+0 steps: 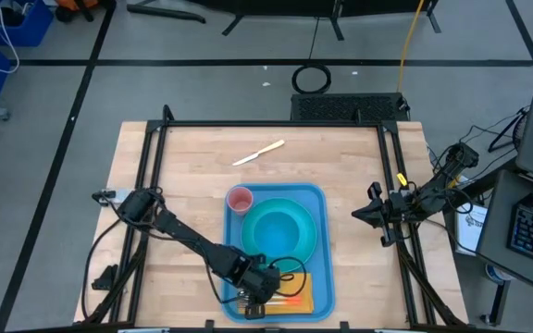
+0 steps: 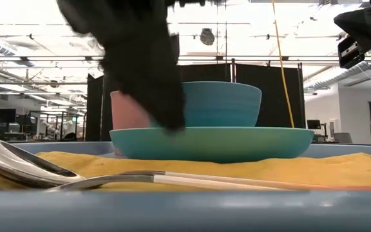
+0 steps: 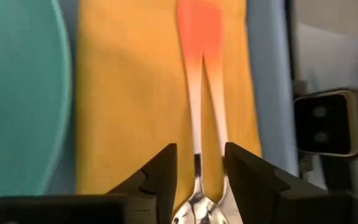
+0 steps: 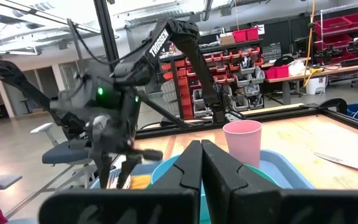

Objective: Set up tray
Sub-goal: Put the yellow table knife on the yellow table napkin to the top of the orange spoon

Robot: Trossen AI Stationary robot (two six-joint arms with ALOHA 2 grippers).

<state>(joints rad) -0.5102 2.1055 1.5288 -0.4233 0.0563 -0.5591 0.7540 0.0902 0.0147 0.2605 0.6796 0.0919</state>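
Note:
The blue tray [image 1: 320, 199] lies in the middle of the table. On it are a turquoise plate [image 1: 280, 248] with a blue bowl [image 2: 221, 103], a pink cup [image 1: 240, 200] and a yellow-orange napkin [image 1: 315, 294] at its near end. Two utensils with white-to-orange handles [image 3: 201, 74] lie side by side on the napkin, metal ends toward the table's left. My left gripper [image 3: 201, 165] is open, hovering over their metal ends [image 2: 18, 164] with a finger on either side. My right gripper [image 4: 201, 162] is shut and empty, right of the tray [image 1: 364, 215].
A pale knife [image 1: 259, 153] lies on the bare wood beyond the tray's far end. Black frame rails [image 1: 155, 166] run along the table's left and right sides. Bare wood shows to the left and right of the tray.

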